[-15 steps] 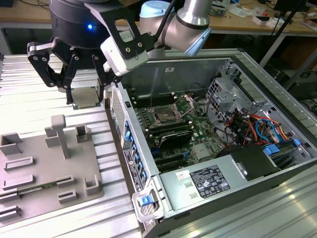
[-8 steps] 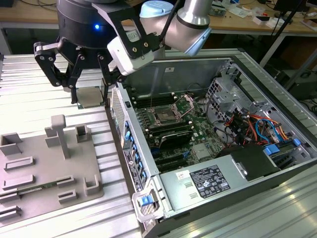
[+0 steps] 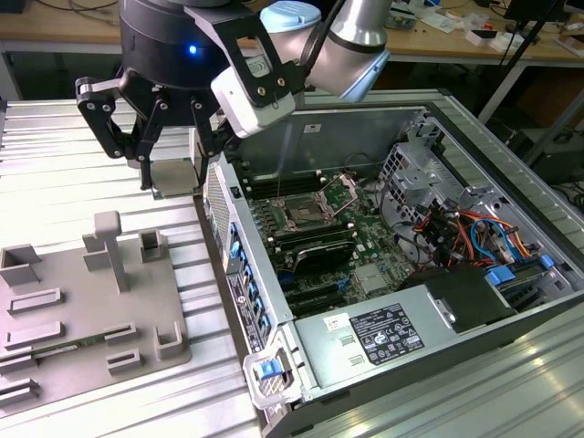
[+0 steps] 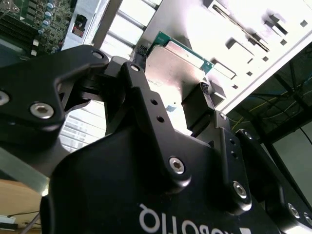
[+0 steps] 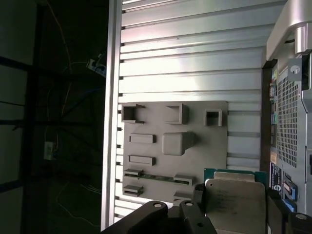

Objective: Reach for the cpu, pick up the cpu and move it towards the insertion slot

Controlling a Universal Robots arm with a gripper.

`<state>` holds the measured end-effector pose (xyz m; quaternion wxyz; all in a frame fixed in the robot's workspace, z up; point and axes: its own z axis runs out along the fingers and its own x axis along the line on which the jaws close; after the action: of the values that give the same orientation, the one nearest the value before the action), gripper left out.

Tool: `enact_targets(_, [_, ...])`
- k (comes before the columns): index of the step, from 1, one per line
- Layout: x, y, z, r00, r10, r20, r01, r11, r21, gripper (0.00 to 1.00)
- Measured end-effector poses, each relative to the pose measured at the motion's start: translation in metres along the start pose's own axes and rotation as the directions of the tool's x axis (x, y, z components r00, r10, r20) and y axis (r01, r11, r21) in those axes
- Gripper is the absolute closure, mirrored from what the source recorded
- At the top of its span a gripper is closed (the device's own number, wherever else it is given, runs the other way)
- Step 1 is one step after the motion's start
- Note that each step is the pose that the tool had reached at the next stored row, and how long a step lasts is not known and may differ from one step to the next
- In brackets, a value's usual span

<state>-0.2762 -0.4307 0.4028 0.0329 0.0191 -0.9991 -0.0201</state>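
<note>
The cpu, a thin square chip with a pale metal top and green edge, hangs in the air. My gripper is shut on it, a black finger on each of two opposite sides. It hovers over the ribbed metal table between the grey tray and the open computer case. Both wrist views show the cpu clamped between the fingers. The insertion slot, a dark square socket in a silver frame, lies in the green motherboard to the exterior view's right of the gripper, beyond the case wall.
The grey tray carries several raised blocks and recesses, with a tall post. The case's perforated rear wall stands between gripper and motherboard. Inside are memory slots, a power supply, and coloured cables.
</note>
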Motion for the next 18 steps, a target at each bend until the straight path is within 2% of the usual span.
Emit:
enact_targets(16, [-0.0135,-0.0005,-0.0009,1.0000,0.000,0.0000,0.000,1.0000,0.0000,0.45])
enact_targets(18, [-0.0197,-0.0007,-0.0013,1.0000,0.000,-0.0001,0.000,1.0000,0.0000,0.45])
